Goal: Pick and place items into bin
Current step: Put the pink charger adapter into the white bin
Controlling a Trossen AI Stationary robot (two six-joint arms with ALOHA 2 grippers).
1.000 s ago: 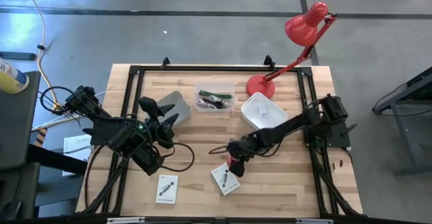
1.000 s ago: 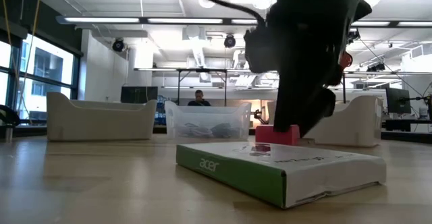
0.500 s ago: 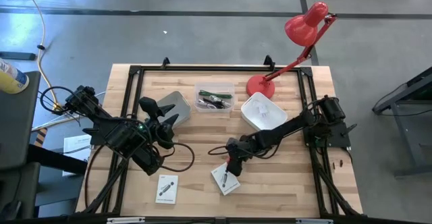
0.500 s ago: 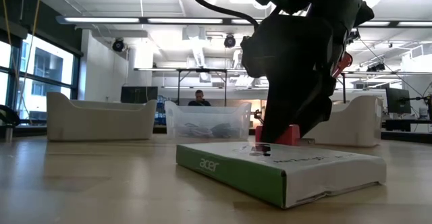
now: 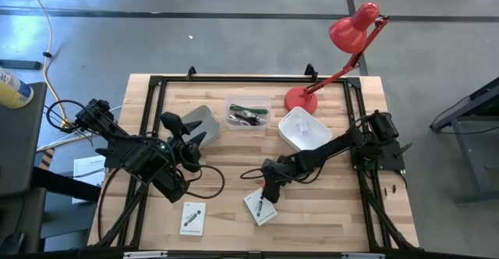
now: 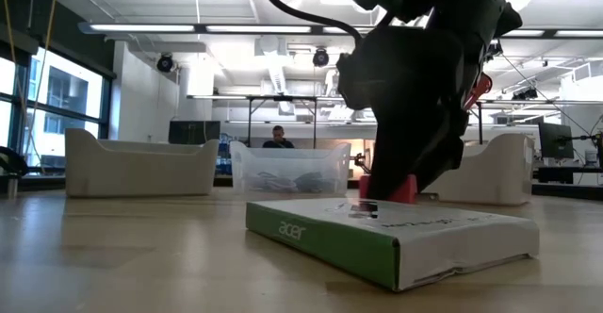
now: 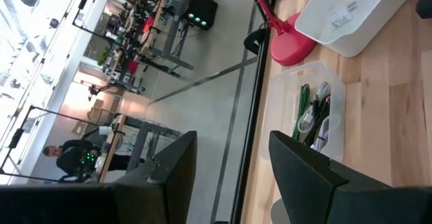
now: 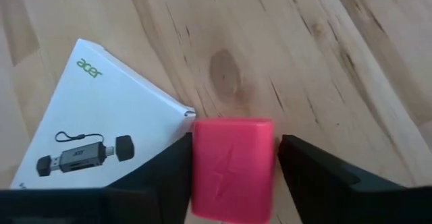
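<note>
The small pink piece [image 8: 233,166] lies flat on the wood beside a corner of a white card box [image 8: 88,123]. In the low view the pink piece [image 6: 400,190] rests on the table behind that box [image 6: 386,238]. My right gripper [image 5: 270,190] is open and low over it. Its fingers [image 8: 165,180] stand close on either side. A second card [image 5: 192,218] lies near the table's near edge. A green coiled cable and other cables sit in the clear bin [image 5: 231,115]. My left gripper [image 5: 185,130] waits open above the grey bin [image 5: 206,118]. My right gripper comes at the pink piece from above, pointing down, one finger at each of two opposite sides [image 8: 197,177]. A thin strip of wood shows between the piece and one finger. Whether the fingers touch it I cannot tell. The piece stays flat on the table.
A white bin [image 5: 285,126] stands right of the clear bin. The red desk lamp's base [image 5: 299,99] sits at the far edge, with its arm slanting up to the right. A black frame runs round the table. Bare wood lies between the two cards and near the right edge.
My right gripper has come down over the pink piece and shifted slightly toward the table's far edge. The piece showed beside the fingers in the high view a second ago and is now hidden under them. The piece and the card box have stayed put.
</note>
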